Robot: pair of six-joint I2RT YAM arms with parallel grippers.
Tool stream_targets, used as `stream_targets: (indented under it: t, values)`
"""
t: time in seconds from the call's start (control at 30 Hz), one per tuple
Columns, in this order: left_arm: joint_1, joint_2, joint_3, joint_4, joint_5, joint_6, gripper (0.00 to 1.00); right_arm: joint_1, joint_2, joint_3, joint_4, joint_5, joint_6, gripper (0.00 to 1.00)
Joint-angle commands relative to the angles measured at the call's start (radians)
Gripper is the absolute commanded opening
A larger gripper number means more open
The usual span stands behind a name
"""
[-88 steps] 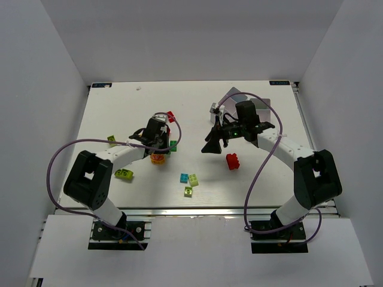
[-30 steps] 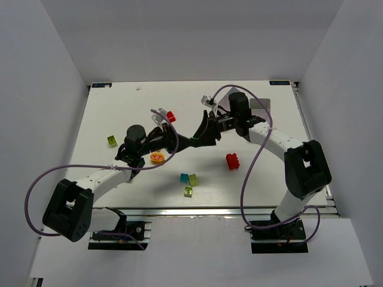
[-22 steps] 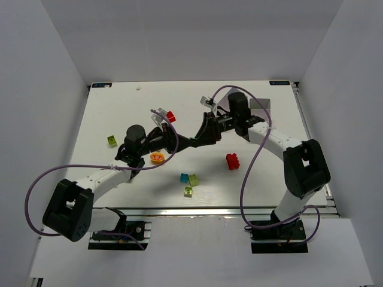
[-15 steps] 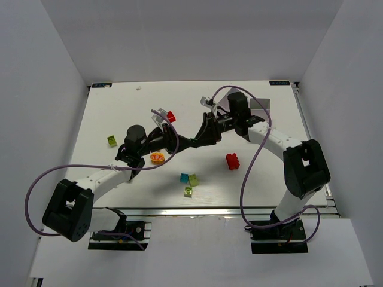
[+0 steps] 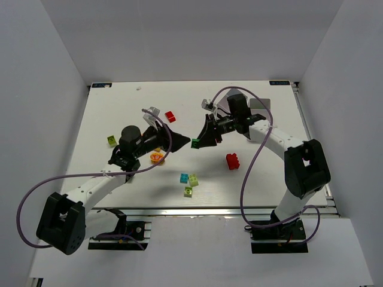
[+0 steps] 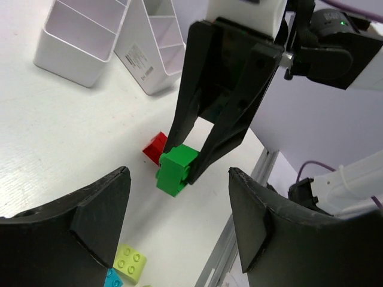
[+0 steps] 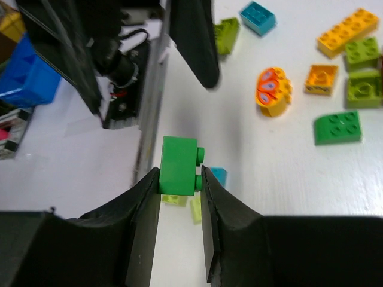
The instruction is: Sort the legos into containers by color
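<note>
Pinching a green lego [image 7: 178,165] between its fingers, the right claw [image 7: 179,176] holds it clear of the tabletop [image 7: 287,173] (studs pointing to one side). The left claw [image 6: 178,179] stands wide open facing it, holding nothing; the white containers [image 6: 66,60] stand farther back.

brick [image 5: 195,143] between right fingers [image 7: 142,216] | containers [image 6: 72,54] far right on table [image 5: 119,101] | loose bricks [image 5: 189,179] scattered below
</note>
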Motion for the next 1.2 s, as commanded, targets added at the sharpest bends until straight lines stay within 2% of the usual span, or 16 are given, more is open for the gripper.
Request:
stream_targets:
  t: [0.0,0.1,0.17,0.33,0.43,0.7,0.93,1.17]
  values:
    - [0.018,-0.050,0.022,-0.046,-0.065,0.008,0.76,-0.034,-0.046,0.047,-0.143,0.099,-0.139,0.00]
    - [0.032,-0.073,0.027,-0.105,-0.126,0.000,0.80,-0.065,-0.062,0.062,-0.212,0.191,-0.242,0.00]
    - [0.040,-0.079,0.037,-0.171,-0.158,0.005,0.80,-0.104,-0.082,0.071,-0.229,0.242,-0.301,0.00]
    - [0.046,-0.027,0.105,-0.398,-0.250,0.021,0.78,-0.193,-0.096,0.154,-0.289,0.502,-0.469,0.00]
    - [0.046,0.001,0.133,-0.457,-0.257,0.026,0.77,-0.266,-0.073,0.220,-0.321,0.608,-0.573,0.00]
    - [0.046,-0.016,0.127,-0.455,-0.269,0.032,0.77,-0.367,-0.033,0.251,-0.292,0.828,-0.881,0.00]
    - [0.046,-0.041,0.097,-0.448,-0.278,0.026,0.77,-0.407,0.020,0.265,-0.246,0.905,-0.970,0.00]
    - [0.046,-0.059,0.074,-0.451,-0.278,0.024,0.77,-0.414,0.072,0.291,-0.240,0.920,-0.997,0.07]
